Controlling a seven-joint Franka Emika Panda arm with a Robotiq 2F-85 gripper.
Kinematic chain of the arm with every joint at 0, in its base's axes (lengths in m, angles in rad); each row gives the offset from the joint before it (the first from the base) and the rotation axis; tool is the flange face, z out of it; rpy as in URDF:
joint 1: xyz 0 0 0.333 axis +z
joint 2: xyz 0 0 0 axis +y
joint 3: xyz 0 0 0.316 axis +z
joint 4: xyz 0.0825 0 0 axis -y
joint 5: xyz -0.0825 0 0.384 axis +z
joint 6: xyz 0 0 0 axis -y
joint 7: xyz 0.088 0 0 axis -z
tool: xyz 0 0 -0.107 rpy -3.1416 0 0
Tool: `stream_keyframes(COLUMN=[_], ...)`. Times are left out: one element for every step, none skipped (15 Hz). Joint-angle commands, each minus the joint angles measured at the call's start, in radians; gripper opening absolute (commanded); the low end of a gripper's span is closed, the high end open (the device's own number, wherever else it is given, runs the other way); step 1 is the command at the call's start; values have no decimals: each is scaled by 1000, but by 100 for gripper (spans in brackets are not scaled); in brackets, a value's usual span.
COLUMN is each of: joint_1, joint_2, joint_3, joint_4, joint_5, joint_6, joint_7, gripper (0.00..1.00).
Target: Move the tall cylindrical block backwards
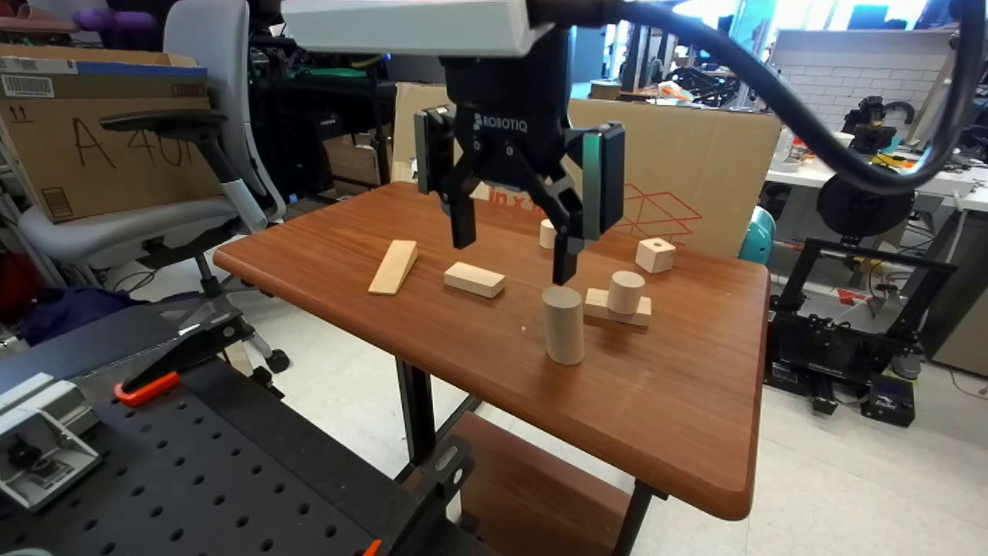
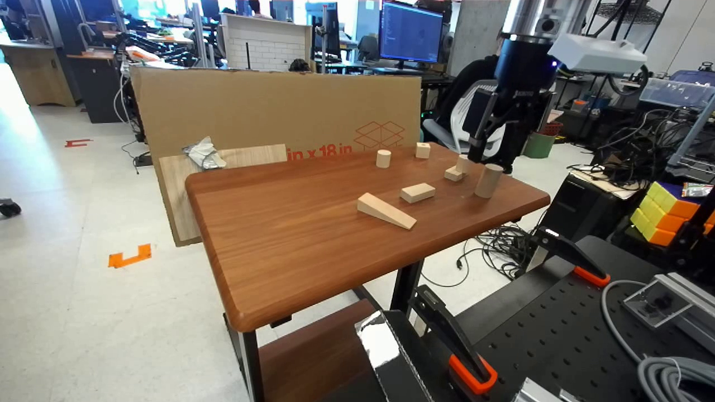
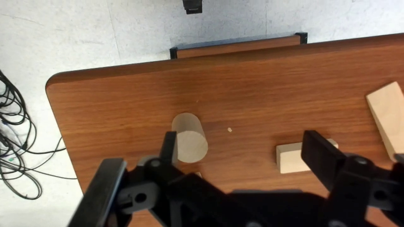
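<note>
One black pincer (image 1: pixel 514 245) hung above the brown counter (image 1: pixel 679 386), its jaws spread wide apart and gripping nothing. The tall cylindrical block (image 1: pixel 564 328) stood upright on the counter, toward one end of it and near the long edge that faced a black perforated board (image 1: pixel 231 455). In an exterior view the tip of one jaw showed just over the top of that block (image 1: pixel 564 328); whether the two touched could not be told. In the wrist view the block appeared between the jaws, just beside one of them and well apart from the other, and a pale speck (image 3: pixel 229 129) lay near it on the counter. In both exterior views a shorter wooden cylinder (image 1: pixel 626 292) stood upright on a flat rectangular block (image 1: pixel 596 303), near the tall one. A second rectangular block (image 2: pixel 417 193) lay between the tall block and a wooden wedge (image 2: pixel 385 211), whose sloping face was uppermost. A small cylinder (image 2: pixel 383 158) and a cube with a hole in its top (image 1: pixel 655 256) sat farther off, near the edge beside an upright cardboard sheet (image 2: pixel 268 111) marked with red print. Dark cables (image 3: pixel 19 148) lay in loops on the pale floor (image 3: pixel 72 41) past the counter's end in the wrist view.
</note>
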Motion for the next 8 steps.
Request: stream_keyframes(joint_1=[9,4,4,2,3,1,1,1], joint_2=[30,28,34,40,49,57,67,78], joint_3=[-28,-36,-44,-53,-65,-72,-81,-88], joint_4=[40,45,47,49,52,54,58,63], joint_5=[-7,-11,-20,-29,-44,-50,-61,-68], joint_6=[-23,-31,-27,-20,-9,-4,1,3], joint_7=[-42,-50,-52,-53,-45,-48,-42,-42], gripper=[100,100,100,100,100,100,100,100])
